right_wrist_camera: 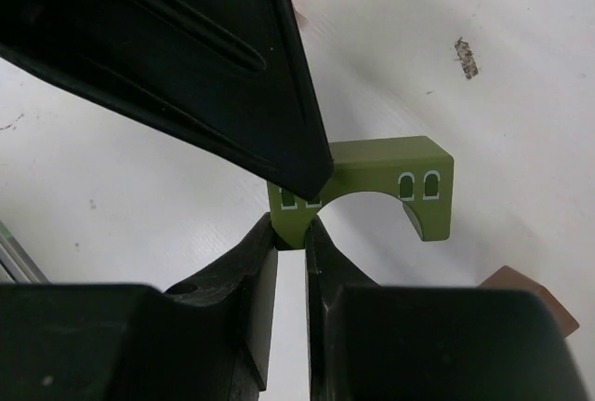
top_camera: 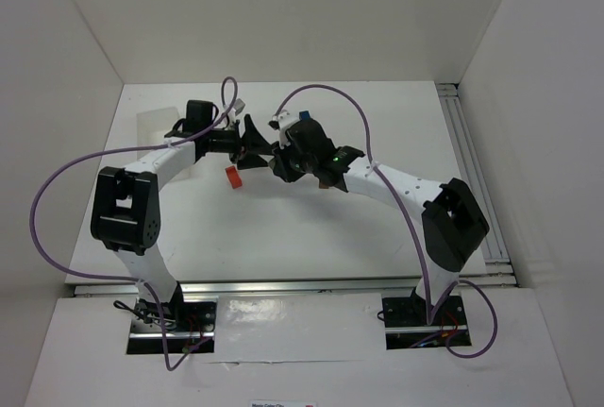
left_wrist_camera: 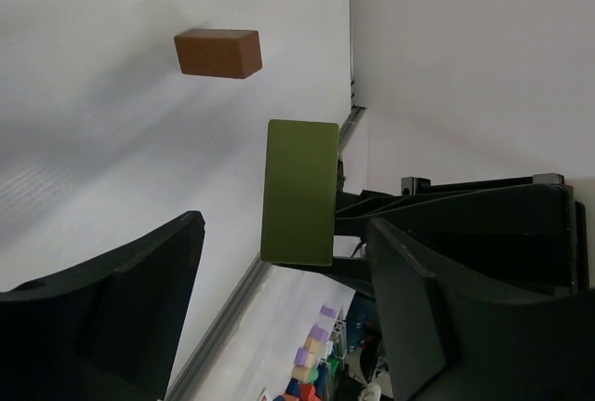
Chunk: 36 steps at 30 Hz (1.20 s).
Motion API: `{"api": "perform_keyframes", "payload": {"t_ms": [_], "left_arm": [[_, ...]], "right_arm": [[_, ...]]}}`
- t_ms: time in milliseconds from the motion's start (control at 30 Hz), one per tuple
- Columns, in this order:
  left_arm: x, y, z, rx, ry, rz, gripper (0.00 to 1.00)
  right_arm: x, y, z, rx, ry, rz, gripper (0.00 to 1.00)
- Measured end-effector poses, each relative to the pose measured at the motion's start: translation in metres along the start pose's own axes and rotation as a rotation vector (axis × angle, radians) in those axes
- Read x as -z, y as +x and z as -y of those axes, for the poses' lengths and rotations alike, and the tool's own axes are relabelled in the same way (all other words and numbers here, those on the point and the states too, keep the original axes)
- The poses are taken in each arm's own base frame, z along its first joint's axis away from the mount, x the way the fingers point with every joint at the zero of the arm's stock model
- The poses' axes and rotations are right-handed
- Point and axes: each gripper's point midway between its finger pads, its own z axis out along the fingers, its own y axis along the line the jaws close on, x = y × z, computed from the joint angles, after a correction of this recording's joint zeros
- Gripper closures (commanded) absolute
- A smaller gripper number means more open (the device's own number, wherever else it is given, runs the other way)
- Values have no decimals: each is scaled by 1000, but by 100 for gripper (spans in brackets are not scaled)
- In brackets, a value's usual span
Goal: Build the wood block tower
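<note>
Status: both arms meet over the middle of the table (top_camera: pixel 311 228), with the wrists facing each other.

My right gripper (right_wrist_camera: pixel 290 238) is clamped on the olive green arch block (right_wrist_camera: pixel 372 178). It pinches one leg of the arch between its fingertips. The span and the other leg stick out free to the side. White window marks show on both legs. The block looks lifted clear of the table surface.

My left gripper (left_wrist_camera: pixel 284 220) is spread wide, with that same arch block sitting in the gap between its fingers. Left wrist view shows clearance on both sides of the block, so there's no contact and nothing grasped on the left. In the right wrist view, one left finger (right_wrist_camera: pixel 186 47) overlaps the top of the pinched leg. I can't tell from that angle whether it touches.

The brown-orange block (left_wrist_camera: pixel 218 53) lies flat on the table by itself, near the grippers but apart from them and from the arch. A corner of it shows at the lower right of the right wrist view, below the free leg of the arch.
</note>
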Motion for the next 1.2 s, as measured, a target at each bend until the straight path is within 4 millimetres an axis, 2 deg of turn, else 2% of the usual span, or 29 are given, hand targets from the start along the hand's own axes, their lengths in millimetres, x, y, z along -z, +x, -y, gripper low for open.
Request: {"api": "perform_keyframes", "payload": {"t_ms": [100,433,500,600,667,733,767,800,833,867,900,933,1067,1133,1200], "left_arm": [[0,2,1,-13,14,-9,24],[-9,16,13,-57,58,-63,31],[-9,17,14,-59,63,-68,43],[-11,15,11,-73,56,-62,55],[-12,15,9,-73,53,-63,70],[-12,16,8,-73,48,-65,80],[-12,16,8,-72,46,-64,91],[-12,15,8,-74,39,-63,91],[-12,15,9,-80,35,-63,96],[-12,14,9,-83,30,-63,100],[-13,14,9,-82,20,-62,100],[-12,12,8,-84,1,-54,100],[-12,-3,0,-108,-125,1,100],[-12,-14,-7,-138,-217,47,100],[-13,-25,-15,-193,-311,97,100]], "right_arm": [[0,-1,0,4,0,2,94],[1,1,1,6,5,-3,94],[1,1,2,6,9,-4,94],[1,-1,3,7,19,4,94],[1,-1,5,10,24,3,93],[1,0,5,10,27,-1,88],[1,0,5,9,28,-2,83],[1,0,6,10,31,0,73],[1,-1,6,9,32,-1,61],[2,-2,7,10,39,-1,40],[3,-2,8,4,48,-2,33],[4,-3,10,9,58,-6,31],[16,-1,21,18,119,-22,33],[33,0,30,17,163,-24,33],[58,-2,40,13,213,0,33]]}}
